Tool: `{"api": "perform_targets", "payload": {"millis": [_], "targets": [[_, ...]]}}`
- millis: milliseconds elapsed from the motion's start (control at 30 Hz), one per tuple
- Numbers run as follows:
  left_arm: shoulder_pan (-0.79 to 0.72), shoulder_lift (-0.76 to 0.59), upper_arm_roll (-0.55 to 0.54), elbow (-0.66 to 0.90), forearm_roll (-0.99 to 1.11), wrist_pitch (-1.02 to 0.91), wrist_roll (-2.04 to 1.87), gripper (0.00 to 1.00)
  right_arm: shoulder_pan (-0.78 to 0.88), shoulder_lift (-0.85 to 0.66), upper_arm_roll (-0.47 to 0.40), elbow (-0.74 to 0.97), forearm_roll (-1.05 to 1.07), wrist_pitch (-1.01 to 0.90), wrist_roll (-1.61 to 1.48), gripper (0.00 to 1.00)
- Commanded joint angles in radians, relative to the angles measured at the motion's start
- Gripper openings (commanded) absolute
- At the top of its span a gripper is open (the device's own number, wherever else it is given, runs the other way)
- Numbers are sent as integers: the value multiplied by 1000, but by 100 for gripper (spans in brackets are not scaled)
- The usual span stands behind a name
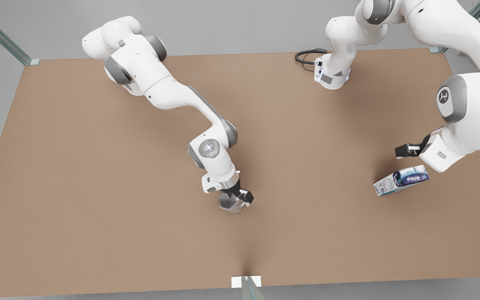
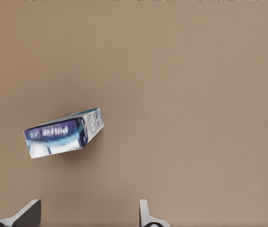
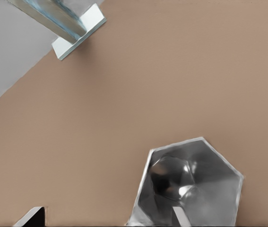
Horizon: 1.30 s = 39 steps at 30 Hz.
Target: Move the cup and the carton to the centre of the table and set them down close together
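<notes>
The bench point(image 1: 98, 187) is a plain matte brown slab with a small white tab point(image 1: 246, 281) at its near long edge; this tab serves as the landmark.

The right pincer point(image 1: 238, 197) hangs above the tab, toward the bench's middle. The cup point(image 1: 231, 203), silvery-grey with faceted hexagonal sides, sits at its fingertips. In the right wrist view one finger point(image 3: 183, 216) reaches inside the cup point(image 3: 190, 187) against its wall and the other finger point(image 3: 30, 217) stands outside, well apart from it. The pincer is spread wide, and a firm hold on the cup cannot be confirmed.

The left pincer point(image 1: 406, 150) hovers far to the front view's right of the tab, just above the carton point(image 1: 401, 180). The left wrist view shows both fingertips point(image 2: 27, 213) set wide apart with bare bench between them; the pincer holds nothing.

The carton point(image 2: 64, 133) lies on its side on the bench, well apart from the cup and off to one side of the left pincer's fingers. It is white with a dark blue-purple printed panel and teal edge marks. Pale lettering runs across the panel, but it cannot be read.
</notes>
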Motion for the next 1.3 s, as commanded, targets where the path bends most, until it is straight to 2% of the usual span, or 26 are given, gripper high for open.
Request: {"api": "perform_targets", "payload": {"millis": [0,100,167,233,333,367,433,500,533,633,767,900,1033,1267], "targets": [[1,1,0,0,-2,1,3,100,-1,-6,0,-1,0,-1,0,100],[-4,30,-11,-5,-18,28,13,100,-64,-190,-2,-147,-2,-5,-20,100],[-4,47,-11,-5,-56,45,3,100,-154,-320,-2,-200,-2,-191,-157,100],[-3,51,-5,-6,-97,82,-374,100,-279,-440,-8,-214,-2,-473,-492,100],[-4,54,-1,-42,-147,173,-1008,100,-464,-605,-63,-256,-3,-702,-919,100],[-4,50,14,-77,-196,223,-1100,100,-542,-641,-63,-254,-3,-751,-1031,100],[-4,54,18,-101,-226,271,-1214,100,-569,-682,-106,-167,-6,-967,-1126,100],[-4,44,20,-177,-253,343,-1280,100,-570,-693,-138,-164,-10,-1021,-1209,100],[-4,44,20,-198,-253,366,-1309,100,-572,-688,-158,-154,-11,-1015,-1298,100],[-4,40,51,-253,-253,410,-1326,100,-572,-702,-181,-138,-5,-1013,-1275,100],[-4,53,95,-255,-251,421,-1310,100,-569,-688,-178,-134,-28,-1004,-1283,100],[-4,44,130,-358,-253,492,-1317,100,-570,-681,-179,-122,-28,-960,-1277,100],[-3,53,187,-362,-251,524,-1292,100,-572,-672,-179,-119,-28,-949,-1280,100],[-3,54,206,-428,-251,555,-1280,100,-569,-672,-179,-119,-26,-941,-1277,100]]}}
